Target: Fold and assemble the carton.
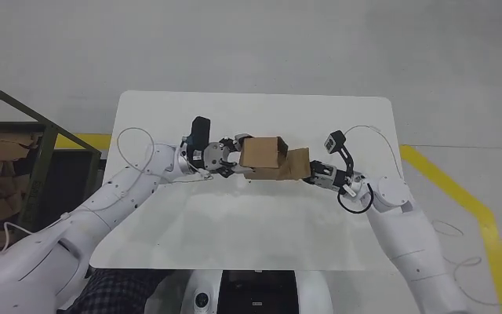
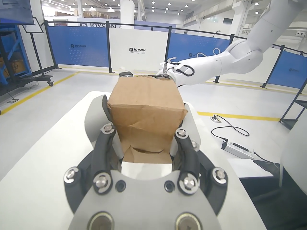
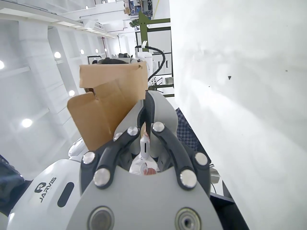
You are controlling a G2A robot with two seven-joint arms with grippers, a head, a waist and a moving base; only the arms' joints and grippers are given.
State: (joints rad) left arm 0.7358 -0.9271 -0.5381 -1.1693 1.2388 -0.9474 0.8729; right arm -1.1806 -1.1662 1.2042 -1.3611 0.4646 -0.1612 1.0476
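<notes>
Left gripper fingers straddle the carton's left end, pressed against its two sides. Right gripper is pinched tight on a loose flap at the right end. Brown carton sits over the white table, mid-table toward the far side, long axis running left-right between both grippers. Left end face creased, folded partly in. Right end flaps splayed. Inside hidden, can't tell contents.

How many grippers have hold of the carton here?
2. The left gripper clamps one end of the carton; the right gripper pinches the open flap at the opposite end.
</notes>
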